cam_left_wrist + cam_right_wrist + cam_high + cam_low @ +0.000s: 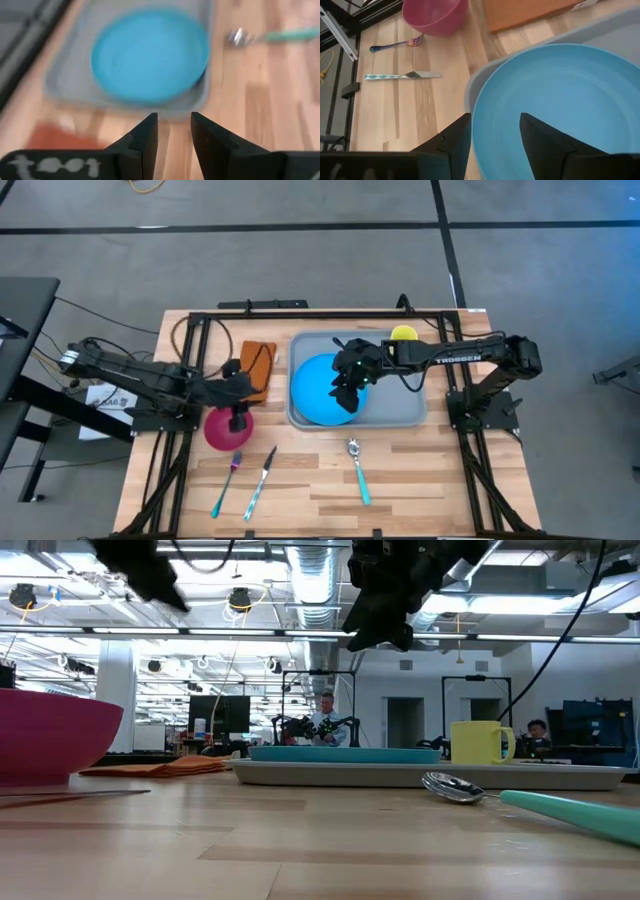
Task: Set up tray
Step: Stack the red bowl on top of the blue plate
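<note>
the right gripper (346,393) hovers released over the blue plate (318,392) in the tray (412,412); the left gripper (237,380), empty and parted, is beside the tray over the pink bowl (222,432)

Pale grey-blue tray (408,412) flat on table, blue plate inside

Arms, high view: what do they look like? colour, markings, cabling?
Both arms are dark, slim and jointed. The right arm carries white TROSSEN lettering along its forearm. The left arm has a black cable at its base. Each wrist view shows two flat black fingers.
</note>
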Available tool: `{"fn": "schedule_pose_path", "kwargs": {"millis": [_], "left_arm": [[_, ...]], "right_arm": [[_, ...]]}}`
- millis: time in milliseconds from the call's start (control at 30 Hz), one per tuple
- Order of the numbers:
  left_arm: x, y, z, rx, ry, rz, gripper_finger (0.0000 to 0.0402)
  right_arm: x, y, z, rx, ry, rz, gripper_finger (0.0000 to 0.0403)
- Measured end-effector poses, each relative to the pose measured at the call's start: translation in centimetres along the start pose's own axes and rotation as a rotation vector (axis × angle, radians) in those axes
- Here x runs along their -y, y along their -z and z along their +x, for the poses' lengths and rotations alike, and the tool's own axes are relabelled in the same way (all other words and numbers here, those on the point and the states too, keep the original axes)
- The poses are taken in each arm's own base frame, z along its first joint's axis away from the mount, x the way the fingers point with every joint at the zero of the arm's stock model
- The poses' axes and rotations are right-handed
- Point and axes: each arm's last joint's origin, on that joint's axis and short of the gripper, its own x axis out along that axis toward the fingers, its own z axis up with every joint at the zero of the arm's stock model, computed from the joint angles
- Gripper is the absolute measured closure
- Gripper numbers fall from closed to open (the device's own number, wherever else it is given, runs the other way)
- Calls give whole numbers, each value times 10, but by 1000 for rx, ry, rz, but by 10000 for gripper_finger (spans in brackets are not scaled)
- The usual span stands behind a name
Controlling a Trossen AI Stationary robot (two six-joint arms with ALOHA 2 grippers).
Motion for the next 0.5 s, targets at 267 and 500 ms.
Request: {"fn": "schedule_pose_path", "kwargs": {"millis": [267, 500], "left_arm": [[8, 7, 20, -150, 26, 23, 294], [11, 15, 42, -304, -12, 64, 270]], "right_arm": [[4, 2, -1, -23, 11, 13, 243], [-2, 15, -22, -138, 42, 24, 249]]}}
